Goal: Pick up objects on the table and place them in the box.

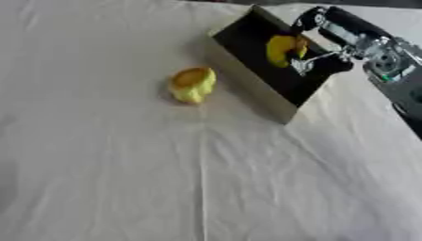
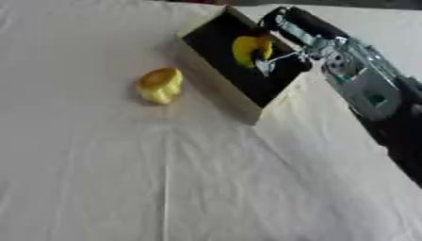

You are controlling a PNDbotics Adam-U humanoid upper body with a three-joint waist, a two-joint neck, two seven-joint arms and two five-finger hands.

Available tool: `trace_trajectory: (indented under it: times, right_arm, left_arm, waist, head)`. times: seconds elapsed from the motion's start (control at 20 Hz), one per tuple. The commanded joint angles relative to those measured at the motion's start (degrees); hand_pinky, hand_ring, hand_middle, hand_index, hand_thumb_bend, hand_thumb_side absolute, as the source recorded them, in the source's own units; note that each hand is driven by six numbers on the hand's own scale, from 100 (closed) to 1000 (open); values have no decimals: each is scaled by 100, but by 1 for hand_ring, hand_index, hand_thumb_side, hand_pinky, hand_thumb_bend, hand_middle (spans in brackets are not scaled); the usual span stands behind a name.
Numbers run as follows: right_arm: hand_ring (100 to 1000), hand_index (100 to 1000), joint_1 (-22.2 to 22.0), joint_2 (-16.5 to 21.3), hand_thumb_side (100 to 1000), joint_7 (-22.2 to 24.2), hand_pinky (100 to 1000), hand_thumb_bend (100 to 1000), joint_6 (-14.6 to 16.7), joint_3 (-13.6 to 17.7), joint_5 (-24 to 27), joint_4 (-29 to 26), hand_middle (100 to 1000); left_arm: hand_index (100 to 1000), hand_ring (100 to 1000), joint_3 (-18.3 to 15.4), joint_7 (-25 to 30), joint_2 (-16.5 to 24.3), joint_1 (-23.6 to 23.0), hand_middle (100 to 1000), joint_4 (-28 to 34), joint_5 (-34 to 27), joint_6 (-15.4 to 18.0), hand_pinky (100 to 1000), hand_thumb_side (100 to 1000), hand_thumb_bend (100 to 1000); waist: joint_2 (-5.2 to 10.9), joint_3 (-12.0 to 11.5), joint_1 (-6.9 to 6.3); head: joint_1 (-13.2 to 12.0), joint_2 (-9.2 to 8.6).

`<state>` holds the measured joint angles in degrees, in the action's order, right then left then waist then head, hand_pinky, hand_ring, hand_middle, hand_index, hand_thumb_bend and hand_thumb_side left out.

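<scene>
Yellow objects: I am counting two, both rounded and yellow; I cannot make out what they are beyond that.
Object on the table [image 1: 192,84]: it is sitting on the white tablecloth [image 1: 124,179], just left of the box and apart from it, with nothing touching it.
Object in the box [image 2: 250,50]: it is sitting inside the dark interior, right at my right hand's fingertips.
Box [image 1: 247,82]: I am seeing one, pale outside and black inside, lying askew toward the far right of the table.
Right hand [image 2: 276,55]: it is reaching in from the upper right over the box; thin fingers are showing against the yellow object, but I cannot tell whether they are clamped on it or spread apart.
Left hand: it is showing in neither view.
Cut off: my right arm is running out of the right edge, and the box's right corner is sitting partly behind the hand.
</scene>
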<state>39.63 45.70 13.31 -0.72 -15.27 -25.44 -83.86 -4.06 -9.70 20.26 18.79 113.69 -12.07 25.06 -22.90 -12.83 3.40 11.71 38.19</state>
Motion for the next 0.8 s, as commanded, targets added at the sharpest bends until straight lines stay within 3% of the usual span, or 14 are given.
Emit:
trace_trajectory:
  times: [0.05,0.25,0.45,0.6,0.7,0.75,0.8]
  right_arm:
    - [830,778,124,85,100,-21,845,100,61,42,-287,140,715]
    - [875,890,148,56,287,80,875,198,102,69,-613,202,786]
    - [897,909,148,77,346,-28,890,295,101,179,-852,26,811]
    - [894,904,137,90,357,-76,891,285,79,268,-858,-171,806]
    - [890,894,132,109,444,-83,891,190,43,344,-746,-352,796]
    - [887,891,135,114,324,-94,891,217,8,386,-658,-452,789]
    - [884,886,151,108,306,-119,890,186,-35,439,-534,-579,782]
  left_arm:
    - [894,820,8,30,71,63,816,91,-26,-12,893,649,100]
    - [894,820,12,42,62,61,816,91,-35,-25,894,649,100]
    - [895,821,6,43,64,48,817,91,-37,-36,895,650,100]
    - [895,821,3,46,67,50,817,91,-41,-38,895,649,100]
    - [895,822,3,48,70,48,817,91,-43,-42,896,649,100]
    - [895,822,4,52,71,47,817,91,-44,-44,896,649,100]
    - [895,822,4,54,70,46,817,91,-43,-46,896,649,100]
  waist:
    - [109,-2,-13]
    - [113,3,-12]
    - [118,16,-17]
    - [125,26,-17]
    - [130,35,-16]
    - [133,36,-15]
    - [137,36,-15]
  head:
    - [9,-30]
    - [6,-30]
    - [-11,-28]
    - [-28,-23]
    - [-43,-21]
    - [-45,-21]
    - [-49,-22]
